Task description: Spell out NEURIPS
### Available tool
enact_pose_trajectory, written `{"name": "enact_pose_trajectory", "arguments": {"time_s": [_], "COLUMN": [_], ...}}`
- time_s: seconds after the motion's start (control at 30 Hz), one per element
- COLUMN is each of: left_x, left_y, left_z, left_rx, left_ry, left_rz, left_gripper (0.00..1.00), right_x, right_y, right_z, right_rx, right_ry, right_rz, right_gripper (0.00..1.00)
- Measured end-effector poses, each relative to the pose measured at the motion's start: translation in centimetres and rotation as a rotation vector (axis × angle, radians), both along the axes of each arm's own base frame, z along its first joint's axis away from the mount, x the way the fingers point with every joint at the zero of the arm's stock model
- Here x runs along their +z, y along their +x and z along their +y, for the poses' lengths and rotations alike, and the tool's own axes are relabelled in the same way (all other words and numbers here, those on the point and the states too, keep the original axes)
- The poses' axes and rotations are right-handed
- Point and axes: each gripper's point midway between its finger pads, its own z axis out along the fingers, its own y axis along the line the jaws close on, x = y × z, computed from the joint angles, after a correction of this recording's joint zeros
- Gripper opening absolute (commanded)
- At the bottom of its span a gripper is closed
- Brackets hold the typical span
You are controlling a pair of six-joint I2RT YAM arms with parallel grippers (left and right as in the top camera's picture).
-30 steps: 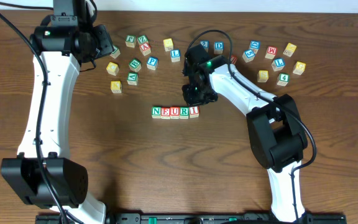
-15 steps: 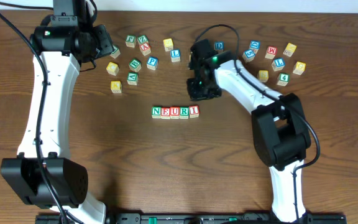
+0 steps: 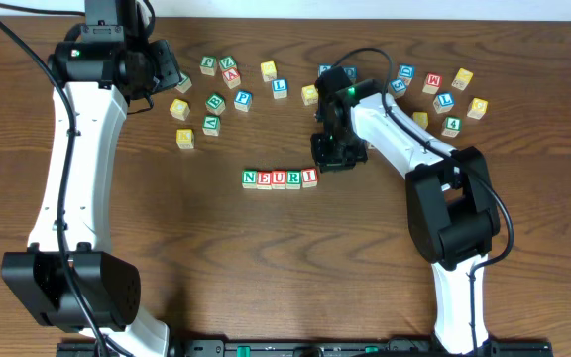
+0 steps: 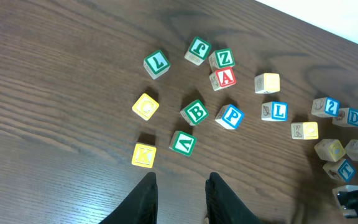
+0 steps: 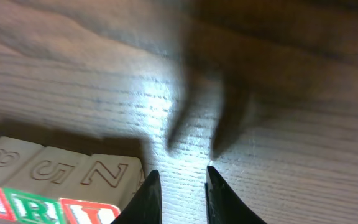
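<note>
The NEURI row (image 3: pixel 280 178) is recorded at centre of the overhead frame, its five cubes touching. The blue P cube (image 3: pixel 243 99) is noted apart at upper left, among loose cubes (image 3: pixel 269 70). The right gripper (image 5: pixel 178 193) is placed just upper right of the I end, slightly parted and empty. The left gripper (image 4: pixel 180 196) is likewise narrowly parted and empty. Embossed uncoloured row faces are shown only in the right wrist view. The table (image 3: pixel 216 258) is dark wood.

a dark brown desk (image 3: pixel 216 268) with fine wood grain running side to side fills every view, a pale strip (image 3: pixel 414 8) shows beyond its far edge, and a bright glare (image 5: pixel 160 99) lies on the grain beside soft, blurred shadows (image 5: pixel 229 118).
</note>
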Motion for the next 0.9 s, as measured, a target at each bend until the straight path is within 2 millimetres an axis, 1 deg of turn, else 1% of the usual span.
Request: {"name": "enact_pose_trajectory", "arguments": {"time_s": [0.1,0.5,0.9], "left_x": [0.0,0.0,0.0], "left_y": [0.0,0.0,0.0], "left_z": [0.0,0.0,0.0], "left_rx": [0.0,0.0,0.0], "left_ry": [0.0,0.0,0.0], "left_rz": [0.0,0.0,0.0], "left_gripper": [0.26,0.26,0.26], "right_x": [-0.3,-0.3,-0.2], "right_y": [-0.4,-1.2,-1.5], "right_z": [-0.1,0.5,0.7], "right_rx": [0.0,0.02,0.005], "right_ry": [-0.006,-0.012,-0.002], "right_rz": [0.012,0.027,0.044], "right_gripper": [0.18,0.18,0.18]}}
